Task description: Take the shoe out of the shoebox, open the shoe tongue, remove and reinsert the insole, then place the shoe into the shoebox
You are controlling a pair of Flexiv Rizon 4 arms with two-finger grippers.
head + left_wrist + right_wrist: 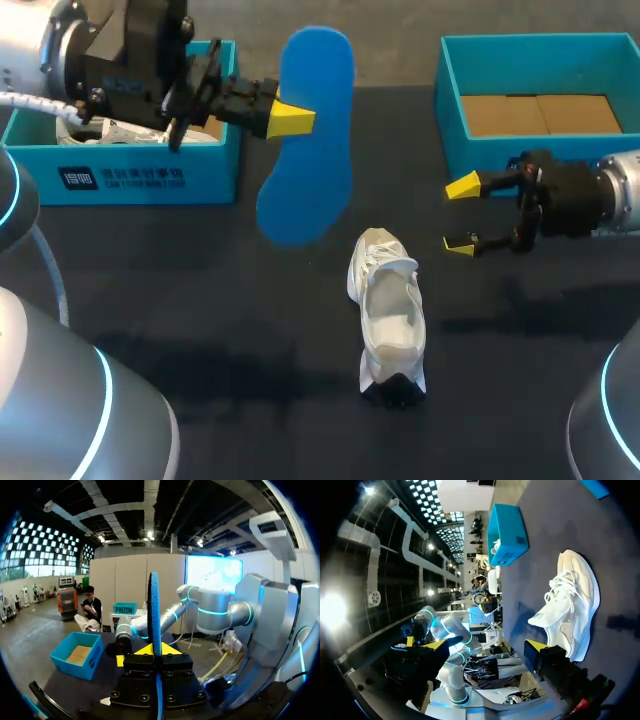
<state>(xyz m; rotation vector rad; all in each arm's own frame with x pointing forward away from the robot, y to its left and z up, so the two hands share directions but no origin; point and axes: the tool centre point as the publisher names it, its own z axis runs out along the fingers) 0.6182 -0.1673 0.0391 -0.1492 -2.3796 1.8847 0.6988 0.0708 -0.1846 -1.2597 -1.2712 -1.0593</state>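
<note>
Left fingers clamped on the blue insole. The left wrist view shows it edge-on between the two yellow tips. The insole is held in the air, clear of the bench, long axis roughly upright, between the teal shoebox on my left and the white shoe.

The shoe stands on its sole mid-bench, laces toward the far edge and dark heel toward me, with its opening facing up. It touches neither arm.

Right fingers are apart and hold nothing. They are raised, just beside the shoe's laced end on its right, with a gap between.

The left shoebox seems to hold another white shoe, though it is partly hidden by my arm. A second teal box with a brown cardboard floor stands at far right.
</note>
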